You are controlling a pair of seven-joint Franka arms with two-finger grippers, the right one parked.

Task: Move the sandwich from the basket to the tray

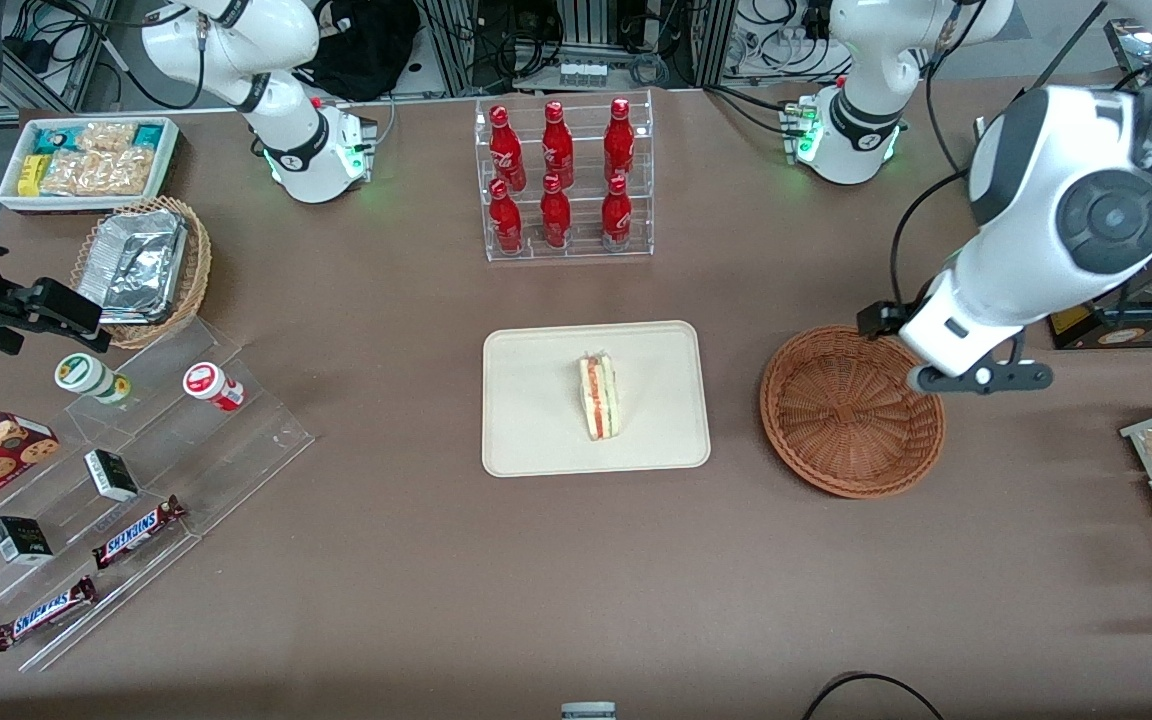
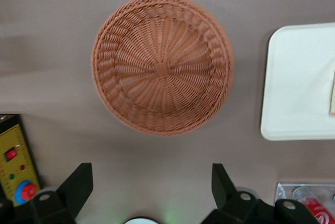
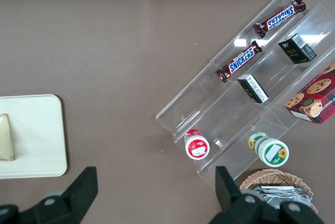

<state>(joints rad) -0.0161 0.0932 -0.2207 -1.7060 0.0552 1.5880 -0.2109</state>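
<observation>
You'll find the sandwich (image 1: 598,396) lying on the tray (image 1: 536,430) at frame centre. The basket (image 1: 851,410) sits right of it, apparently empty. Your gripper (image 2: 152,187) hangs above the basket's edge, fingers (image 2: 78,185) spread wide, holding nothing.

Six red bottles (image 1: 561,180) in a clear acrylic rack (image 1: 566,250); two Snickers bars (image 1: 136,532) on a clear stepped display (image 1: 236,440); tan wicker basket (image 1: 191,275) holding foil containers (image 1: 133,265).
</observation>
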